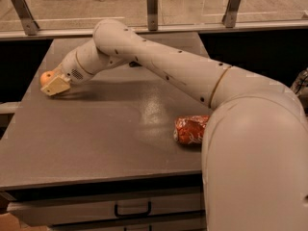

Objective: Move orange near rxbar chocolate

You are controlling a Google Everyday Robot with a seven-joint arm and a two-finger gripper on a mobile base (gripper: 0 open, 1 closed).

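Observation:
The orange (45, 77) is a small round fruit at the far left of the grey table (96, 138), partly covered by my gripper. My gripper (54, 85) is low over the table, right against the orange's near right side. Whether it holds the fruit does not show. My white arm reaches to it from the lower right across the table. The rxbar chocolate (135, 64) shows only as a dark sliver behind my arm near the table's back middle; most of it is hidden.
An orange-red shiny packet (191, 129) with white markings lies at the right of the table, next to my arm's base. A glass railing with metal posts (152, 6) runs behind the table. A drawer with a dark handle (132, 210) is under the front edge.

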